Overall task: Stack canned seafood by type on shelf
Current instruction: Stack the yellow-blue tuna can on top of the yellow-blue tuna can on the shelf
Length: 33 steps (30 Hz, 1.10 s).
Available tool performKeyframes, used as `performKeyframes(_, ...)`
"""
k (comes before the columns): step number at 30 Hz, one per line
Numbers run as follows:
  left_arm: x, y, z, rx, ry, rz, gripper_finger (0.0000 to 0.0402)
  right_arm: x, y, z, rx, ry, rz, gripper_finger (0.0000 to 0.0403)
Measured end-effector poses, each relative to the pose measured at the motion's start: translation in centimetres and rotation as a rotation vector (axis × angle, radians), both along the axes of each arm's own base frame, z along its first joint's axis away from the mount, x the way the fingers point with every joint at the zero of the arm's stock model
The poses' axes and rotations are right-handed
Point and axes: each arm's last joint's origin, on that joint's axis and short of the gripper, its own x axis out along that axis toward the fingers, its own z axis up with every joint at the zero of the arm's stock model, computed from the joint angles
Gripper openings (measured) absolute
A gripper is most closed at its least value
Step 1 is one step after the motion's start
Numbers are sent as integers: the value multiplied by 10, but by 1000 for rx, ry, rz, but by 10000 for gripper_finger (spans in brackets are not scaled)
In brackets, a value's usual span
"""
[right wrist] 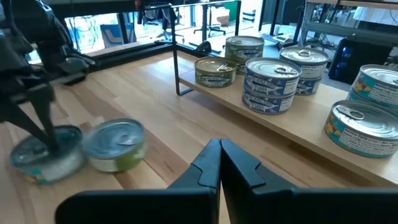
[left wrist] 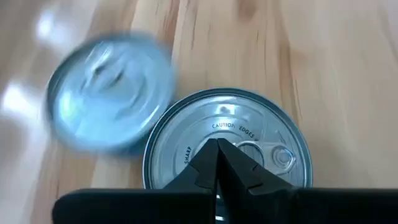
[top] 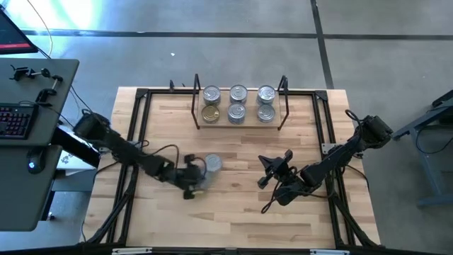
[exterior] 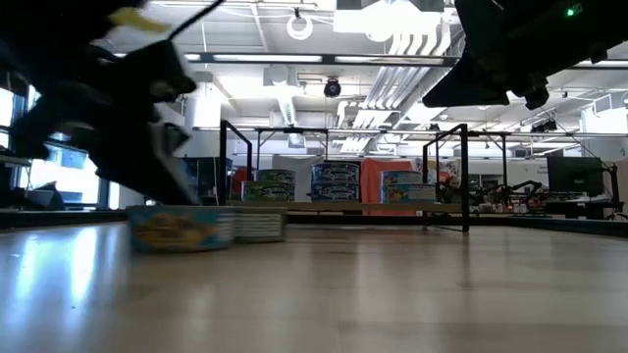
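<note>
Two loose tins sit touching on the worktop (top: 233, 212): your left tool (top: 192, 185), fingers together, rests on the nearer tin (left wrist: 227, 146); the shelf (top: 241, 121) lies well beyond, and the right tool (top: 272, 170) waits, pinched together.

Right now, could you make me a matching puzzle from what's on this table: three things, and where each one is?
Things:
1. gold-lidded tin
2. left gripper
3. right gripper

Places:
A. shut, over bare table, in front of the shelf
B. front row of the shelf, at the left end in the high view
C. shut, tips over the lid of a loose silver tin

Pairs: 1-B, 2-C, 3-A
</note>
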Motion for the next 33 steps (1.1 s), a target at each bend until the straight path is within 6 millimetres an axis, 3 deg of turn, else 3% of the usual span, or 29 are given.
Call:
performKeyframes(5,39,16,-8,68,-175,-183,1,0,0,0,4,1,4,0)
performKeyframes(9,72,32,-3,105,-297,-362,0,0,0,0,9,-2,6,0)
performKeyframes(13,102,45,-7,137,-303,-507,0,1,0,0,11,-3,7,0)
performKeyframes(16,116,44,2,159,-250,-559,0,1,1,0,23,-4,12,0)
performKeyframes(20,110,30,17,240,-42,-544,0,1,1,0,33,2,22,0)
performKeyframes(24,87,14,33,309,83,-476,0,1,1,0,34,3,26,0)
performKeyframes(28,65,8,31,285,183,-414,0,1,1,0,34,6,28,0)
performKeyframes(33,65,14,13,267,112,-371,0,1,1,0,33,7,27,0)
